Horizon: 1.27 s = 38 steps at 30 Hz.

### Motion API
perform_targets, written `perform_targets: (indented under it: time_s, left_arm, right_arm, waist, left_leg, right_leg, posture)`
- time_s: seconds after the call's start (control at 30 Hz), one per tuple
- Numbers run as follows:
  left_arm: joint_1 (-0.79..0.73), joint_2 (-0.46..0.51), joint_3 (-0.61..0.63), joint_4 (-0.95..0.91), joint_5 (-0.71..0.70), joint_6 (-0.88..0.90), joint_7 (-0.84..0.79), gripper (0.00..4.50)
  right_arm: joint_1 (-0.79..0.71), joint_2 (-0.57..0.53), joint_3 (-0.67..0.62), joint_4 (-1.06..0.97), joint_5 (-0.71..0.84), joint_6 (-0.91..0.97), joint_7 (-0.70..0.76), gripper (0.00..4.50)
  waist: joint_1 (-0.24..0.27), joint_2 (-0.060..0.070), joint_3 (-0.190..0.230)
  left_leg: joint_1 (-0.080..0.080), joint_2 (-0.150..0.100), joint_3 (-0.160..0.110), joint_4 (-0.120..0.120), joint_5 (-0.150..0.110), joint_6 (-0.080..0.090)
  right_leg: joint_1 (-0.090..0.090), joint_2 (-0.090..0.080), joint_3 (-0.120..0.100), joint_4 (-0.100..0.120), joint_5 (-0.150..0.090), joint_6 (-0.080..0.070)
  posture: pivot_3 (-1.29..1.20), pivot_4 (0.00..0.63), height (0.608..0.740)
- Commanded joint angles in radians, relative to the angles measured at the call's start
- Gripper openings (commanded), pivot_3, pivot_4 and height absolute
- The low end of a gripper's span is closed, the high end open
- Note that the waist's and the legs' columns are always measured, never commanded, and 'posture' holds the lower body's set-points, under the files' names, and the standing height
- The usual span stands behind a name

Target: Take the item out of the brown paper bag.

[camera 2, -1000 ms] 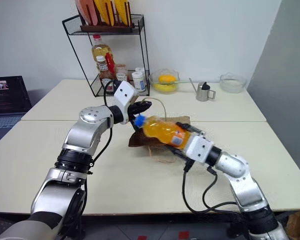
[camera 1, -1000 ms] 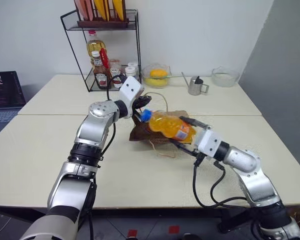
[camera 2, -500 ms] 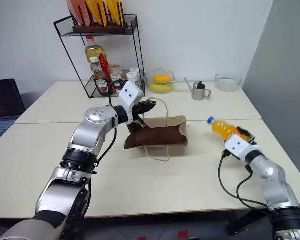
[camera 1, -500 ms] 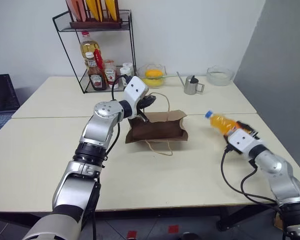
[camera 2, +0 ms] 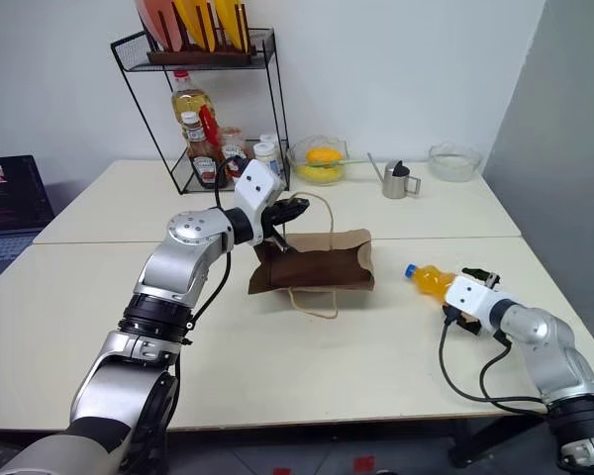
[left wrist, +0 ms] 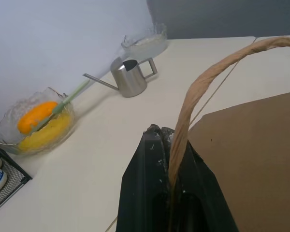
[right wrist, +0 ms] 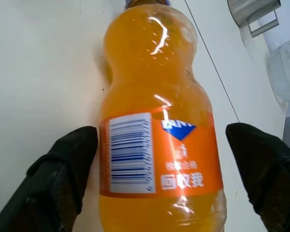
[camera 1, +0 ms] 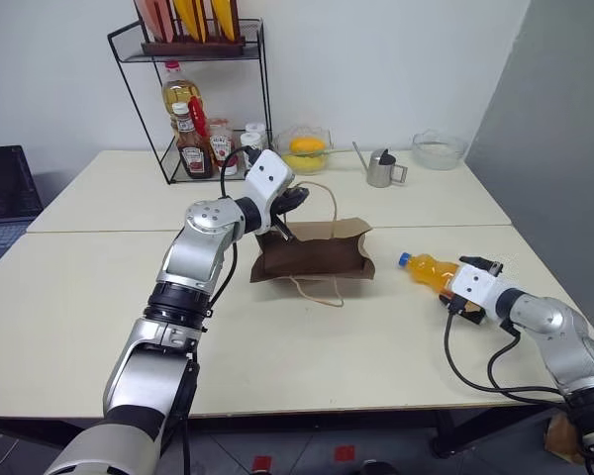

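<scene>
Since last frame my right gripper (right wrist: pixel 159 179) lowered the small orange-liquid plastic bottle (camera 1: pixel 429 271) onto the pale table (camera 1: pixel 376 336), fingers now spread; left gripper (left wrist: pixel 170 191) stays clamped on the brown paper bag's (camera 1: pixel 312 260) cord handle (left wrist: pixel 203 87); next I withdraw right.

Orange bottle (camera 1: pixel 431 271) – blue cap, brown bag (camera 1: pixel 312 259)

bottle (camera 2: pixel 431 280) lies on table (camera 2: pixel 307 366) | right tool (camera 2: pixel 453 291) behind it | bag (camera 2: pixel 315 263) well apart

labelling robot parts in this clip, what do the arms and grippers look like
Both arms are silver-grey rounded metal segments with black joint bands. Each wrist carries a white boxy block, and a loose black cable loops along each arm. The left gripper and right gripper have matte black fingers.
</scene>
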Motion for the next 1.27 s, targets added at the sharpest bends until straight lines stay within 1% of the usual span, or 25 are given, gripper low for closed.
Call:
perform_targets:
  time_s: [0.03,0.17,0.3,0.33,0.37,0.43,0.6,0.77,0.83,0.87,0.93,1.0,1.07,1.13,1.2,1.27]
  left_arm:
    - [-0.006,0.008,0.017,-0.045,-0.005,-0.004,0.005,0.00]
    - [-0.006,0.008,0.017,-0.043,-0.005,-0.006,0.004,0.00]
    - [-0.002,0.013,0.032,-0.048,-0.020,-0.009,-0.003,0.00]
    - [-0.003,0.013,0.039,-0.051,-0.032,-0.003,-0.012,0.41]
    - [-0.007,0.016,0.046,-0.052,-0.039,-0.001,-0.014,0.59]
    - [-0.014,0.024,0.056,-0.047,-0.042,0.003,-0.010,1.14]
    - [0.009,0.075,0.079,-0.096,-0.078,0.062,-0.045,2.76]
    - [0.030,0.149,0.172,-0.196,-0.148,0.191,-0.038,4.47]
    - [0.059,0.175,0.229,-0.267,-0.178,0.261,0.002,4.49]
    - [0.102,0.190,0.257,-0.328,-0.188,0.297,0.021,4.49]
    - [0.206,0.219,0.279,-0.446,-0.185,0.357,0.055,4.49]
    - [0.336,0.217,0.311,-0.561,-0.174,0.394,0.116,4.49]
    - [0.468,0.173,0.369,-0.665,-0.185,0.439,0.196,4.49]
    - [0.604,0.133,0.387,-0.758,-0.176,0.486,0.259,4.49]
    - [0.737,0.080,0.392,-0.851,-0.174,0.507,0.313,4.49]
    - [0.856,0.008,0.392,-0.924,-0.193,0.516,0.353,4.49]
  right_arm:
    - [-0.020,-0.027,-0.033,-0.056,0.034,0.003,0.012,4.46]
    - [-0.014,-0.032,-0.042,-0.126,0.040,-0.014,0.003,4.46]
    - [-0.028,0.034,-0.095,-0.261,0.138,-0.004,-0.026,4.46]
    - [-0.034,0.050,-0.103,-0.280,0.161,0.006,-0.028,4.50]
    - [-0.041,0.066,-0.110,-0.289,0.177,0.003,-0.037,4.50]
    - [-0.058,0.090,-0.112,-0.295,0.191,-0.006,-0.054,4.50]
    - [-0.082,0.125,-0.091,-0.283,0.193,-0.001,-0.080,4.50]
    - [-0.096,0.163,-0.101,-0.288,0.238,0.014,-0.092,4.50]
    - [-0.082,0.191,-0.110,-0.327,0.275,0.058,-0.096,4.50]
    - [-0.066,0.223,-0.120,-0.367,0.314,0.116,-0.109,4.50]
    - [-0.031,0.287,-0.137,-0.444,0.390,0.242,-0.134,4.50]
    - [0.012,0.361,-0.160,-0.518,0.460,0.368,-0.183,4.50]
    - [0.054,0.441,-0.187,-0.585,0.517,0.473,-0.253,4.50]
    - [0.097,0.497,-0.194,-0.649,0.538,0.538,-0.310,4.50]
    - [0.148,0.525,-0.184,-0.710,0.528,0.578,-0.354,4.50]
    - [0.217,0.527,-0.158,-0.758,0.490,0.596,-0.387,4.50]
  waist:
    - [0.000,0.000,0.000]
    - [0.000,0.000,0.000]
    - [0.001,0.000,0.000]
    - [0.001,0.000,0.000]
    - [0.001,0.000,0.000]
    - [0.001,0.000,0.000]
    - [0.000,0.000,0.000]
    - [-0.002,0.000,0.000]
    - [-0.003,0.000,0.000]
    - [-0.003,0.000,0.000]
    - [-0.004,0.000,0.000]
    - [-0.004,0.001,-0.001]
    - [-0.001,0.001,-0.001]
    - [0.003,0.001,-0.001]
    - [0.011,0.001,-0.001]
    - [0.016,0.000,-0.001]
  left_leg:
    - [0.000,0.000,0.000,0.000,0.000,0.000]
    - [0.000,0.000,0.000,0.000,0.000,0.000]
    - [0.000,0.000,0.000,0.000,0.000,0.000]
    - [0.000,0.000,0.000,0.000,0.000,0.000]
    - [0.000,0.000,0.000,0.000,0.000,0.000]
    - [0.000,0.000,0.000,0.000,0.000,0.000]
    - [0.000,0.000,0.000,0.000,0.000,0.000]
    - [0.000,0.001,-0.001,0.000,0.000,0.000]
    - [0.000,0.001,-0.001,0.000,0.000,0.000]
    - [0.000,0.001,-0.001,0.000,0.000,0.000]
    - [0.000,0.002,-0.001,0.000,0.000,0.000]
    - [0.001,0.002,-0.001,-0.001,0.000,0.000]
    - [0.001,0.002,-0.002,0.000,0.000,0.000]
    - [0.000,0.002,-0.002,0.001,0.000,0.000]
    - [0.001,0.002,-0.002,0.000,0.000,0.000]
    - [0.000,0.002,-0.002,0.001,0.000,0.000]
  right_leg:
    - [0.000,0.000,0.000,0.000,0.000,0.000]
    - [0.000,0.000,0.000,0.000,0.000,0.000]
    - [0.000,0.000,0.000,0.000,0.000,0.000]
    - [0.000,0.000,0.000,0.000,0.000,0.000]
    - [0.000,0.000,0.000,0.000,0.000,0.000]
    - [0.000,0.000,0.000,0.000,0.000,0.000]
    - [0.000,0.000,0.000,0.000,0.000,0.000]
    - [0.000,0.000,0.000,0.001,0.000,0.000]
    - [0.000,0.000,-0.001,0.001,0.000,0.000]
    - [0.000,0.000,-0.001,0.001,0.000,0.000]
    - [0.000,0.000,-0.001,0.001,0.000,0.000]
    - [0.000,0.000,-0.001,0.001,0.000,0.000]
    - [0.000,0.000,-0.001,0.002,0.000,-0.001]
    - [0.000,0.000,-0.001,0.003,0.000,-0.001]
    - [0.000,0.000,-0.001,0.002,0.000,-0.001]
    - [0.000,0.000,-0.001,0.001,0.000,-0.001]
  posture:
    - [0.00,0.150,0.740]
    - [0.00,0.150,0.740]
    - [0.00,0.150,0.740]
    - [0.00,0.150,0.740]
    - [0.00,0.150,0.740]
    - [0.00,0.150,0.740]
    - [0.00,0.150,0.740]
    - [0.00,0.150,0.740]
    - [0.00,0.150,0.740]
    - [0.00,0.150,0.740]
    - [0.00,0.150,0.740]
    - [0.00,0.150,0.740]
    - [0.00,0.150,0.740]
    - [0.00,0.150,0.740]
    - [0.00,0.150,0.740]
    - [0.00,0.150,0.740]
